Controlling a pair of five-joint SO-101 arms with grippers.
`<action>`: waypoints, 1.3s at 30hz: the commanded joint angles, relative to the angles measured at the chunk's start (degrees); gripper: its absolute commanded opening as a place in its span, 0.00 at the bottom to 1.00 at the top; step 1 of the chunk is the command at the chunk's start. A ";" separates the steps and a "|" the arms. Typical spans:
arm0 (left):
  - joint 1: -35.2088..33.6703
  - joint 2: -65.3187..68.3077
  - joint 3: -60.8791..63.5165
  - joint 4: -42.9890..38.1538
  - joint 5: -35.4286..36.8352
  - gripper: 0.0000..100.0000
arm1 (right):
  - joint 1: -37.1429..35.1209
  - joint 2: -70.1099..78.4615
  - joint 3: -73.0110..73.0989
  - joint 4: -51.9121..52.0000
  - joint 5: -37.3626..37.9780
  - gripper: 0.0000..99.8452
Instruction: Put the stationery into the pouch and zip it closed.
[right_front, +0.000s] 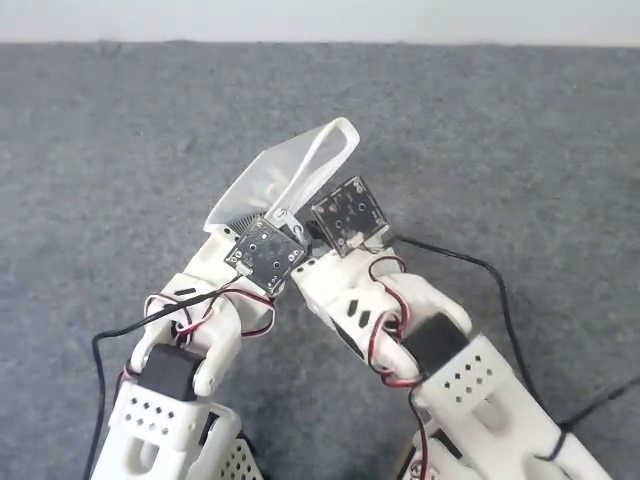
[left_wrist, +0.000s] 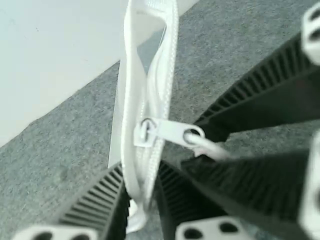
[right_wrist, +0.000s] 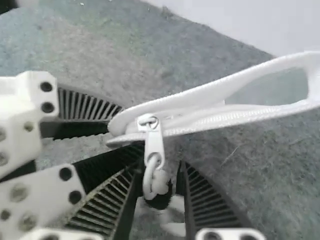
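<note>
We find the tightest spot at the pouch's (right_front: 265, 185) near end. The left gripper (left_wrist: 141, 172) clamps the zipper tape there, and the right gripper (right_wrist: 159, 170) has its part-open fingers around the zipper pull (right_wrist: 152, 145) just beside it, so their fingers leave hardly any gap between them. Past the slider the zipper tapes part into a narrow slit. The pouch's far end tilts up off the grey mat (right_front: 120, 150), and a gripper could pass beyond it and on either side. A black cable (right_front: 450, 254) trails beside the right arm.
</note>
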 joint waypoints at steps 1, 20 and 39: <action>-0.26 -0.53 -0.57 -0.18 1.05 0.01 | 0.22 1.54 -3.87 -3.12 1.41 0.09; -0.09 -0.53 0.04 -0.26 0.97 0.01 | 12.26 2.15 -6.86 -8.57 -3.34 0.01; -0.09 -0.53 0.04 -0.26 0.88 0.01 | 19.12 2.77 -7.03 -14.73 -8.88 0.01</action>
